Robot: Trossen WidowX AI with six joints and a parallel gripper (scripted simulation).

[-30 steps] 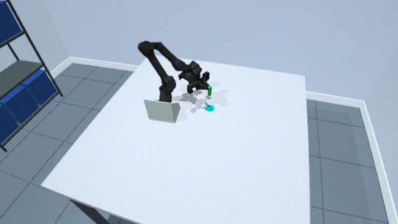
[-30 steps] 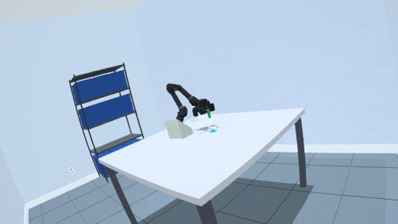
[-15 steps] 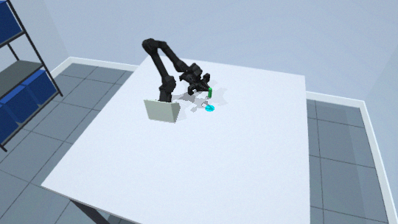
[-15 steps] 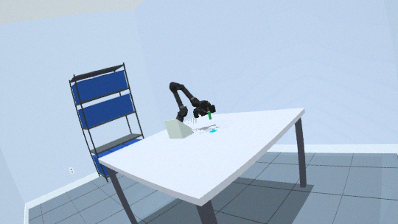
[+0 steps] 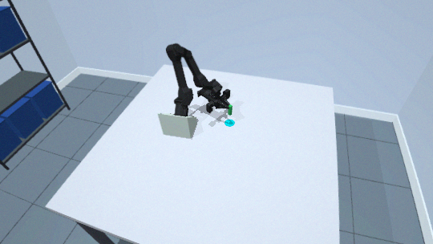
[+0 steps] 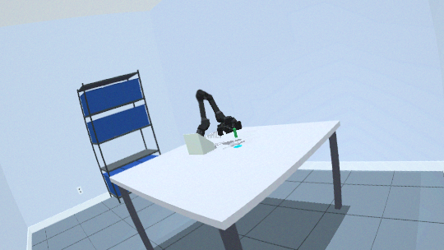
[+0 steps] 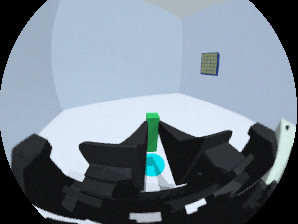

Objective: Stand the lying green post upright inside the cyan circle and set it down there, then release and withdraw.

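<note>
Green post (image 5: pixel 230 109) (image 6: pixel 235 132) (image 7: pixel 152 131): held roughly upright, lower end raised off the desk (image 5: pixel 240 180) (image 6: pixel 205 177) (image 7: pixel 100 111) and apart from the cyan circle (image 5: pixel 229 123) (image 6: pixel 238 146) (image 7: pixel 155 165). Seen higher than the circle in the top and exterior views, close to it, but not set down inside it. Gripped near the upper end by the end effector (image 5: pixel 229 106) (image 6: pixel 234 128) (image 7: pixel 153 125), with only a narrow opening between the fingertips, closed down on the post; not released. In the wrist view, seen between the dark fingers, with the circle visible just under the lower end. Reaching in from above the far side of the circle in the top view: the black arm (image 5: pixel 179 76) (image 6: pixel 202 111), bent sharply at a high elbow. To the left of the circle in the top view, standing on the desk well apart from it: a pale wedge-shaped block (image 5: pixel 176 125) (image 6: pixel 199 145) (image 7: pixel 284 147). Farther left of the circle, beyond the desk: a dark shelf rack (image 5: pixel 39 57) (image 6: pixel 148 115) with blue boxes (image 5: pixel 28 114) (image 6: pixel 113 96).
</note>
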